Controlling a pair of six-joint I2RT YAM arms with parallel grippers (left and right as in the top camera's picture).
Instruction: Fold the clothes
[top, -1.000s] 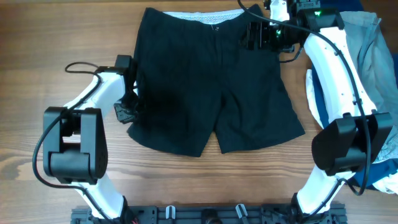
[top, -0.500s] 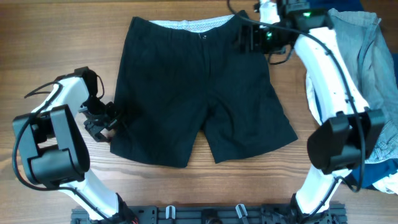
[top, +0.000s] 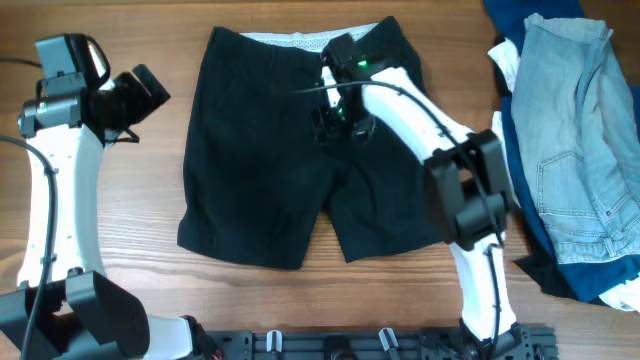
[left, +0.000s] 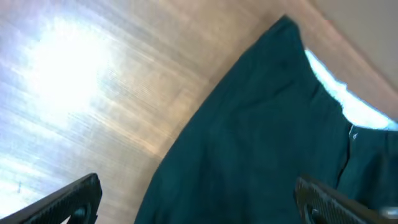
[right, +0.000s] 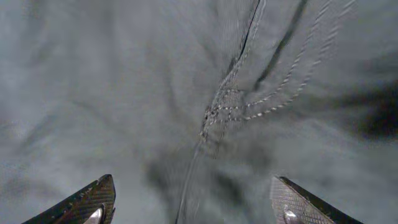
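Plain black fabric shorts (top: 270, 170) lie flat at centre of the wooden desk (top: 150, 290), waistband at the far side. Right tool (top: 335, 120) over their middle; left tool (top: 150, 88) left of them, apart. Light-blue denim garment (top: 575, 150) heaped at right.

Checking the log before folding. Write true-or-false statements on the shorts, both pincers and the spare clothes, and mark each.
1. The black shorts lie spread flat on the table. True.
2. The left pincer grips a leg hem. False: it is open, off the shorts, over bare wood.
3. The right pincer is above the shorts near the fly. True.
4. The right pincer is shut on fabric. False: its fingers are apart, holding nothing.
5. The denim garment lies on the left arm's side. False: it is on the right arm's side.
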